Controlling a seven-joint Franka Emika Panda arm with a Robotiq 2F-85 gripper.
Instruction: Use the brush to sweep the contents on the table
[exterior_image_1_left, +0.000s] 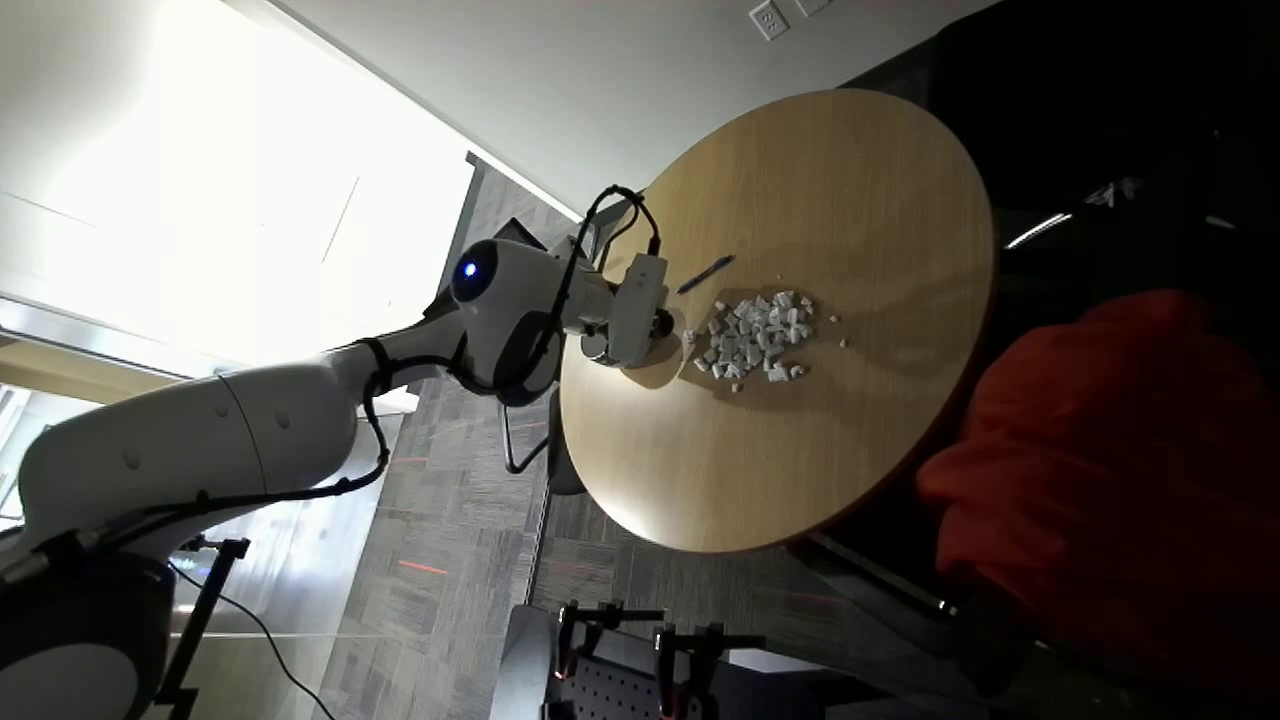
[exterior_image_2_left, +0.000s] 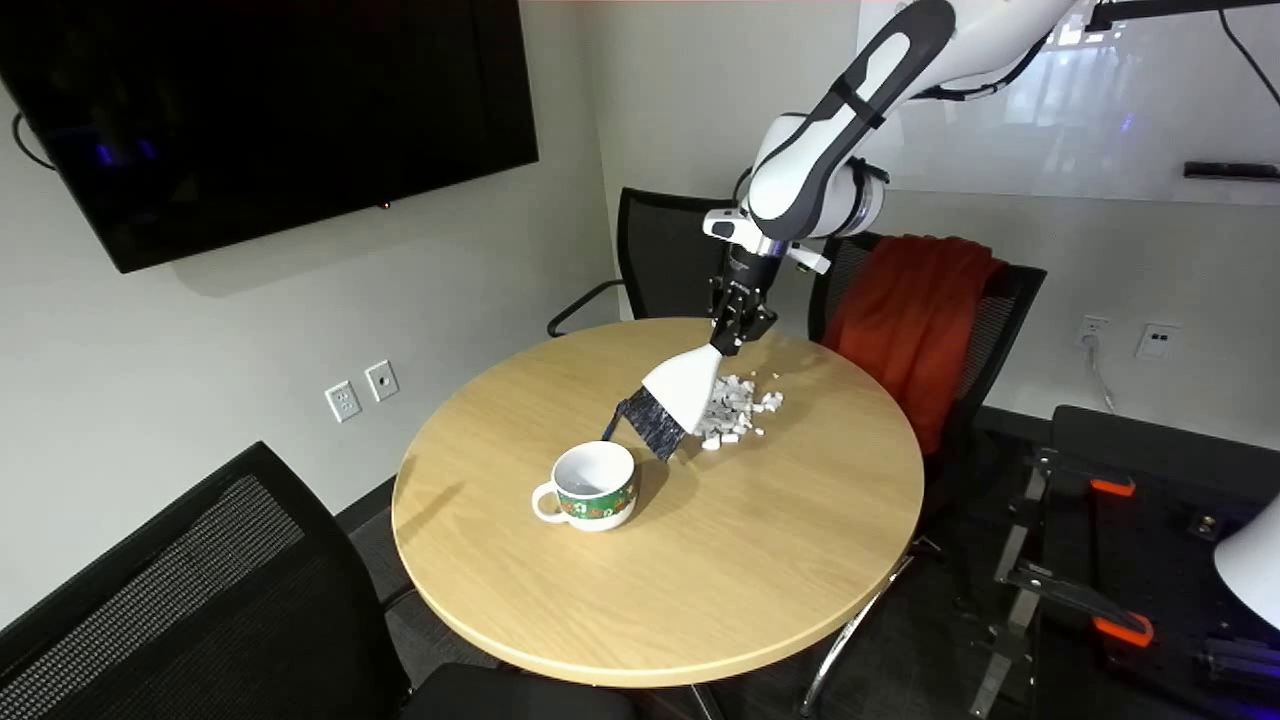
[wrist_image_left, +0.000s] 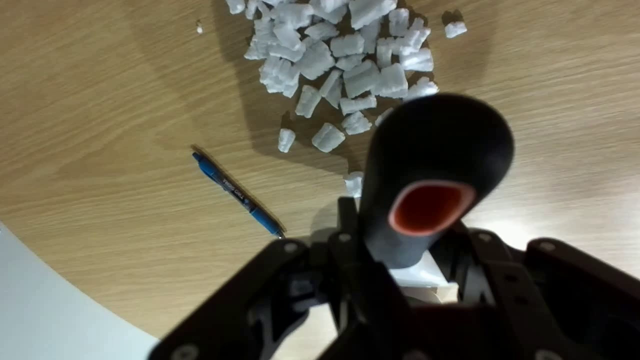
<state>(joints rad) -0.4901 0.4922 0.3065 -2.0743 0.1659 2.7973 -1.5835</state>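
Note:
The brush (exterior_image_2_left: 684, 388) has a white head, dark bristles and a black handle with a red opening. My gripper (exterior_image_2_left: 732, 335) is shut on its handle; the handle (wrist_image_left: 440, 140) fills the middle right of the wrist view. The brush hangs tilted, bristles down, at the near side of the white bits. I cannot tell whether the bristles touch the table. The contents, a heap of white bits (exterior_image_1_left: 755, 335), lie on the round tan table (exterior_image_2_left: 640, 610). The heap also shows in the wrist view (wrist_image_left: 345, 65). In an exterior view the brush hides part of the heap.
A white mug (exterior_image_2_left: 593, 484) with a green floral band stands near the bristles. A blue pen (wrist_image_left: 237, 194) lies beside the heap, also seen in an exterior view (exterior_image_1_left: 706, 273). Black chairs surround the table; one (exterior_image_2_left: 910, 330) carries a red cloth. A wall screen (exterior_image_2_left: 280, 110) hangs behind.

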